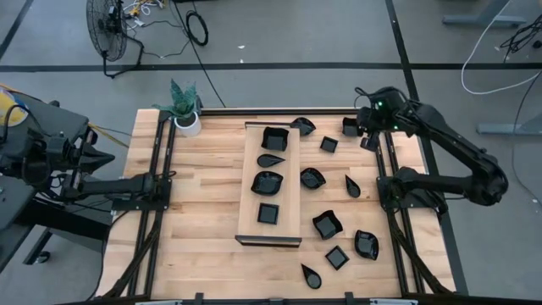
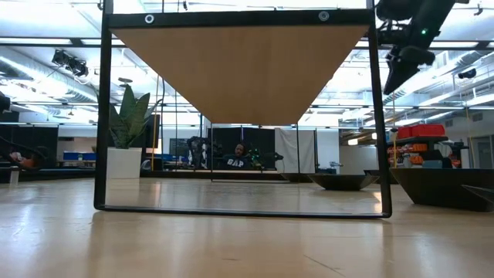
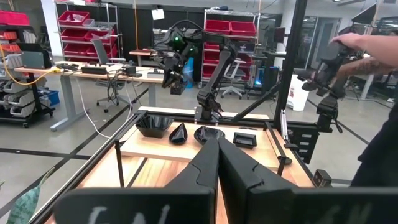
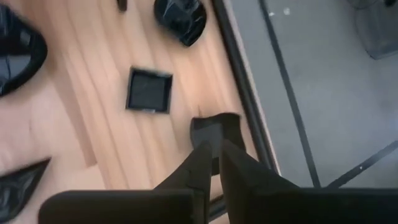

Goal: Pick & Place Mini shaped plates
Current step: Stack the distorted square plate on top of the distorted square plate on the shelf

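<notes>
Plates of glossy black lie in two groups: four sit in a line along the long pale wooden board (image 1: 269,182) at the table's middle, a wavy bowl (image 1: 274,137) at the far end, then a teardrop (image 1: 271,160) lying crosswise with its tip toward the right arm's side, a leaf dish (image 1: 267,182), and a small square (image 1: 268,213) nearest the front. The others are scattered on the butcher-block table (image 1: 203,212) to the board's right, teardrops (image 1: 352,186) pointing various ways. The right gripper (image 4: 211,155) hangs above the far right corner, its fingers closed on nothing above a wavy bowl resting on the wood. The left gripper (image 3: 217,155) waits at the left edge, fingers closed on nothing. A potted plant (image 1: 185,108) stands at the far left corner. Beyond lie a grey floor, a fan (image 1: 107,25), red shelf bins and a person's hand (image 3: 349,42).
</notes>
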Tool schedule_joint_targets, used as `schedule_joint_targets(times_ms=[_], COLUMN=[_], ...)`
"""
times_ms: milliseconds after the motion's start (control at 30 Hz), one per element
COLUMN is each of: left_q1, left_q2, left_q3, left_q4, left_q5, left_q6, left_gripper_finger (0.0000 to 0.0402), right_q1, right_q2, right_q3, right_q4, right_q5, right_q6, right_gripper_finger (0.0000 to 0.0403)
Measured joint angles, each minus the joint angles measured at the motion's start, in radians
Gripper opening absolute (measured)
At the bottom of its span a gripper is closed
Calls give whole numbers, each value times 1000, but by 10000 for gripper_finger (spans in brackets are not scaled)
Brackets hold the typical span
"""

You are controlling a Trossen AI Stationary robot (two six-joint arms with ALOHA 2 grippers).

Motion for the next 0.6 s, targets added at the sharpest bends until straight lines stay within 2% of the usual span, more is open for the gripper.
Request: schedule_joint_targets(times_ms=[300, 600], left_q1=[0, 0], left_q2=[0, 0], left_q3=[0, 0], left_q4=[0, 0], left_q5=[0, 0], left_q6=[0, 0], left_gripper_finger=[14, 14], right_q1=[57, 65], right_q2=[71, 94], right_q3=[-42, -109], right_q4=[-39, 4], right_q5=[1, 2], right_q6=[-68, -116], right_gripper_finger=[47, 131])
